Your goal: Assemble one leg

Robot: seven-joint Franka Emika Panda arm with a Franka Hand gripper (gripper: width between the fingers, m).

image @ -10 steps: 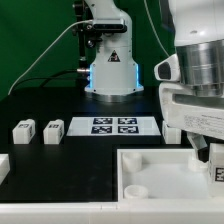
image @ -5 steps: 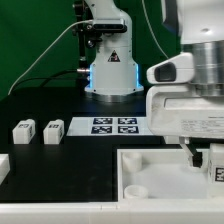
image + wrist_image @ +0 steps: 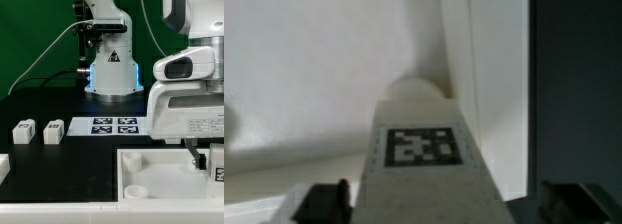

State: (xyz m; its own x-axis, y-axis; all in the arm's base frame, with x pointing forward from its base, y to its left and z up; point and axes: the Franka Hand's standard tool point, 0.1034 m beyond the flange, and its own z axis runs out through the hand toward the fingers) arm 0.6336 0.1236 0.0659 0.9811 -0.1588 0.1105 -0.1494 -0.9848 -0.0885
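In the wrist view one leg [image 3: 423,160], a white post with a square tag on its face, stands between my gripper's [image 3: 446,203] dark fingers [image 3: 322,203]. A thin gap shows on each side of it, so the jaws are open around it. Its far end rests on the white tray-shaped part [image 3: 313,90], near that part's edge. In the exterior view my gripper [image 3: 212,160] hangs over the tray-shaped part [image 3: 160,160] at the exterior view's right. The leg's tag [image 3: 218,173] shows just below the hand.
Two more legs [image 3: 22,131] [image 3: 53,130] stand on the black table at the exterior view's left. Another white piece [image 3: 3,166] lies at the left edge. The marker board [image 3: 112,125] lies in the middle, before the arm's base [image 3: 108,72].
The hand has turned and shifted above the tray-shaped part. The leg's tag stays at the same spot.
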